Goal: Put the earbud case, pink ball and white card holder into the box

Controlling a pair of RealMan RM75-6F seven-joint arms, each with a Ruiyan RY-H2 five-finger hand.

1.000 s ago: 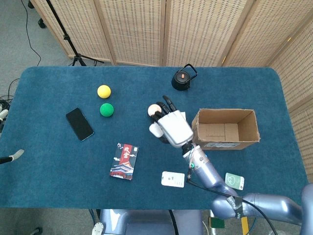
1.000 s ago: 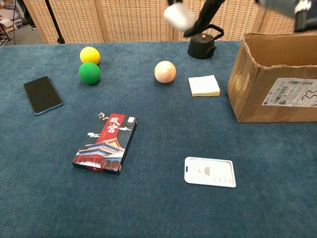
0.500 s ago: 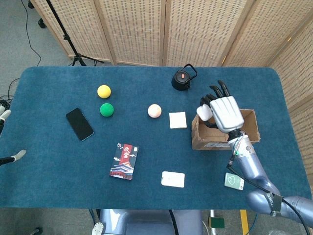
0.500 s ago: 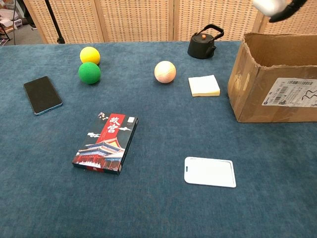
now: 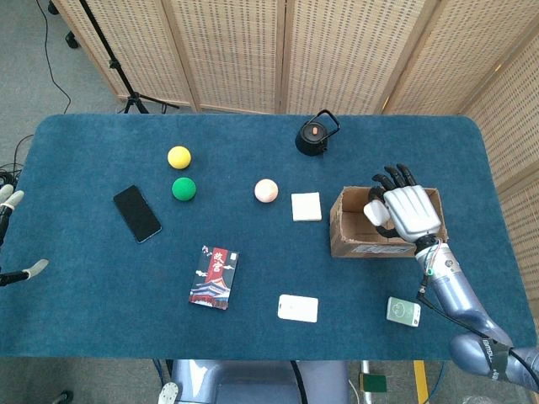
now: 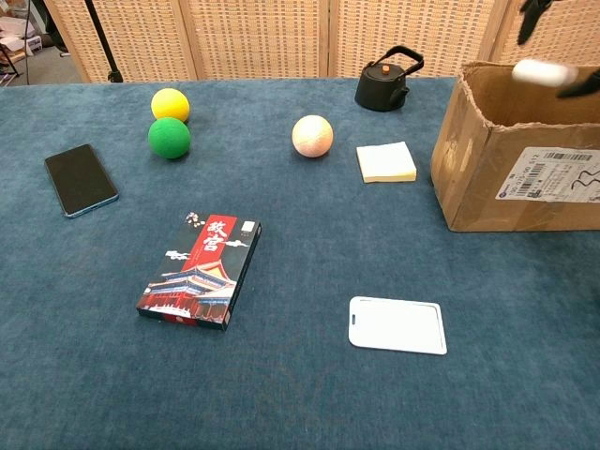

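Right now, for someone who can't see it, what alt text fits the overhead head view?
The robot's right hand releases a white earbud case over an open cardboard box on a blue table. Scattered elsewhere are a pink ball, white card holder, phone and kettle.

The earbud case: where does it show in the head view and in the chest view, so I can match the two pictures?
Head view: the earbud case is at right of centre, just released by the right hand above the open cardboard box.
Chest view: the case is at the top right edge, just above the box rim.
Shared landmark: the black kettle, up and left of the box in both views.
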